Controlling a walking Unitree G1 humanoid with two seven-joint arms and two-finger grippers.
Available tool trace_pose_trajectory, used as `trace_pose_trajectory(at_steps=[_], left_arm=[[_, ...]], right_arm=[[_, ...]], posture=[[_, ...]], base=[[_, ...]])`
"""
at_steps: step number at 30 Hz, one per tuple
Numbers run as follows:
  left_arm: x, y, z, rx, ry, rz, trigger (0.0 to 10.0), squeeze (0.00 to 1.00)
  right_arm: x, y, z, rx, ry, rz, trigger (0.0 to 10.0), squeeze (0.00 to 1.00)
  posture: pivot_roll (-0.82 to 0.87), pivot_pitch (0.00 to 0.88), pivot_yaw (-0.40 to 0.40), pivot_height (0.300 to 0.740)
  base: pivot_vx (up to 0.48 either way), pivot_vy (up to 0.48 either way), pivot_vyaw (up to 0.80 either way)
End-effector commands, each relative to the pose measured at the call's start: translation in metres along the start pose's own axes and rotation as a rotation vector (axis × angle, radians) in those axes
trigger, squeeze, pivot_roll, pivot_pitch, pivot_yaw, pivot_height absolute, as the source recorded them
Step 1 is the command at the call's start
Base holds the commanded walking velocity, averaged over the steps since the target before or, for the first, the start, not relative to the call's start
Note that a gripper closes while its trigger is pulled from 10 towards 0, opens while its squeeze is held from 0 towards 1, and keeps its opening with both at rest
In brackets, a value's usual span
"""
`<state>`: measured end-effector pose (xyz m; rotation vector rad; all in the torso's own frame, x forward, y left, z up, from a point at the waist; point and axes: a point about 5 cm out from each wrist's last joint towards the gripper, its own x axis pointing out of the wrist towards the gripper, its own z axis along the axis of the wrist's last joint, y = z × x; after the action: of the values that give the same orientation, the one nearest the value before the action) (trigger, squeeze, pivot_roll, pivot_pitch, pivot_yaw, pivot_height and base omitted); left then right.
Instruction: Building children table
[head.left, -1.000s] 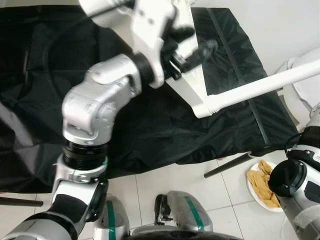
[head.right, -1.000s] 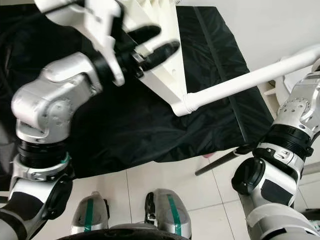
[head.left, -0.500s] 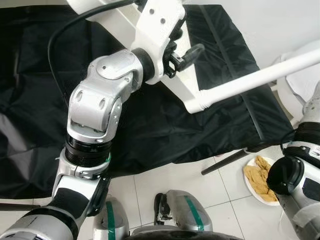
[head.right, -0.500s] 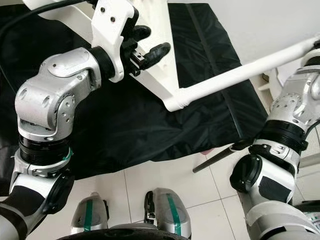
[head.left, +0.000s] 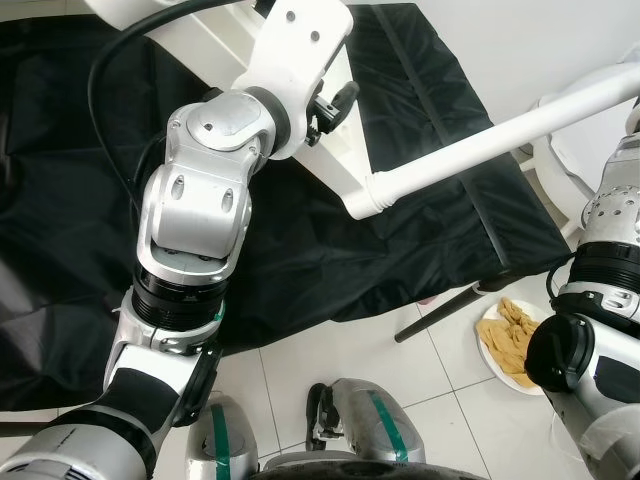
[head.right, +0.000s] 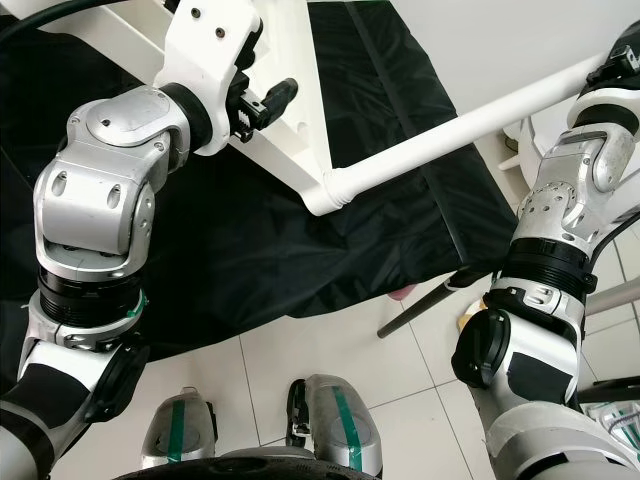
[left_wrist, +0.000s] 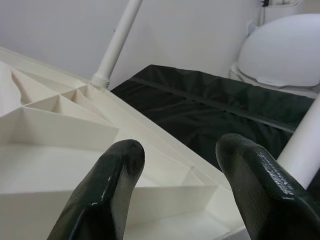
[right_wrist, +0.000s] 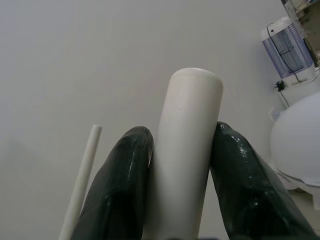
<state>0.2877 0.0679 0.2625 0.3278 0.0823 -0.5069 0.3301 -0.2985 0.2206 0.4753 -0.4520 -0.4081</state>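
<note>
I am gripping a white table leg (right_wrist: 184, 150) in my right hand (right_wrist: 182, 200), the two black fingers (right_wrist: 120, 185) pressing against either side of the round tube near its free end. The leg is running down and across from my right side to the corner of the white tabletop (left_wrist: 75, 150), where its ribbed collar (head.left: 366, 197) is meeting the corner socket. The tabletop is lying upside down, its ribbed underside facing up, on a black cloth (head.left: 300, 260) that is covering the surface in front of me. I am holding my left hand (left_wrist: 175, 165) just above that underside, near the corner, with its fingers (left_wrist: 107, 190) spread apart and nothing between them. A second white leg (left_wrist: 116, 45) is standing up from another corner of the tabletop. A plate of yellowish food (head.left: 508, 338) is sitting on the tiled floor (head.left: 330, 360) beside my right arm. A white rounded object (left_wrist: 280, 50) is standing beyond the cloth.
</note>
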Motion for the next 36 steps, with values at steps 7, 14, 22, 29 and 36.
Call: trace_pose_trajectory(at_steps=[7,14,22,29,36], left_arm=[[-0.010,0.034,0.003,0.017,0.023,0.490,10.0,0.00],[-0.011,0.035,0.004,0.024,0.022,0.497,10.0,0.00],[-0.011,0.035,0.004,0.024,0.022,0.497,10.0,0.00],[-0.011,0.035,0.004,0.024,0.022,0.497,10.0,0.00],[-0.011,0.035,0.004,0.024,0.022,0.497,10.0,0.00]], right_arm=[[-0.125,-0.043,-0.159,-0.256,1.040,0.166,10.0,0.00],[-0.134,-0.040,-0.164,-0.230,1.087,0.218,10.0,0.00],[-0.134,-0.040,-0.164,-0.230,1.087,0.218,10.0,0.00],[-0.134,-0.040,-0.164,-0.230,1.087,0.218,10.0,0.00],[-0.134,-0.040,-0.164,-0.230,1.087,0.218,10.0,0.00]], posture=[[0.12,0.053,-0.032,0.740],[0.12,0.052,-0.034,0.740],[0.12,0.052,-0.034,0.740],[0.12,0.052,-0.034,0.740],[0.12,0.052,-0.034,0.740]], base=[[0.000,0.000,0.00],[0.000,0.000,0.00],[0.000,0.000,0.00],[0.000,0.000,0.00],[0.000,0.000,0.00]])
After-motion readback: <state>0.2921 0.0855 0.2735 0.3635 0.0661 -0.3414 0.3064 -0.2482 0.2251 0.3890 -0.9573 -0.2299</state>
